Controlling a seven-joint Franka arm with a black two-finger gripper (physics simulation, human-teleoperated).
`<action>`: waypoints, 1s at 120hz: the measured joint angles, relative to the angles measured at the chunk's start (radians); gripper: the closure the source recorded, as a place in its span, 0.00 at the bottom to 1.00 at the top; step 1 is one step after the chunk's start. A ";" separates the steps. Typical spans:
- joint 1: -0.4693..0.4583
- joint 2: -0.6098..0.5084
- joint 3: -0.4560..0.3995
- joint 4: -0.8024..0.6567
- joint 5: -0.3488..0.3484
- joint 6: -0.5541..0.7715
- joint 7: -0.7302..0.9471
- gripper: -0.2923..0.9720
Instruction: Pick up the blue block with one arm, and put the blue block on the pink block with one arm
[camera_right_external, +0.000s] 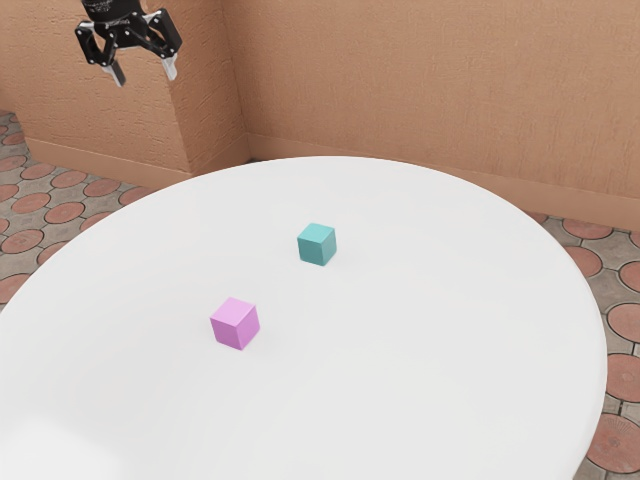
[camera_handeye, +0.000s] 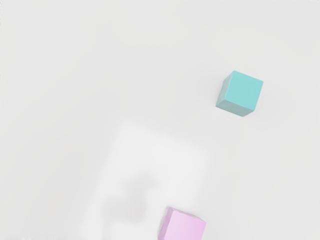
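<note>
A teal-blue block (camera_right_external: 317, 244) sits near the middle of the round white table (camera_right_external: 450, 330). A pink block (camera_right_external: 235, 323) rests on the table a short way nearer the front and toward the exterior view's left of it; the two are apart. My black gripper (camera_right_external: 144, 71) hangs high above the table's far left side, well away from both blocks, its fingers spread open with nothing between them. From the hand's camera I look down on the blue block (camera_handeye: 240, 93) and part of the pink block (camera_handeye: 182, 226), with a faint shadow on the table to the left of the pink block.
The table edge curves round at the exterior view's left, back and right. Beyond it lie a brick-patterned floor (camera_right_external: 40, 215) and tan walls (camera_right_external: 430, 80) with a jutting corner behind the gripper.
</note>
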 joint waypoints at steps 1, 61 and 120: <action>0.000 0.000 0.000 0.000 0.000 0.000 -0.001 0.24; -0.497 -0.315 0.013 0.227 0.107 -0.121 -0.165 0.25; -0.429 -0.647 0.206 -0.775 0.125 0.001 -0.248 0.24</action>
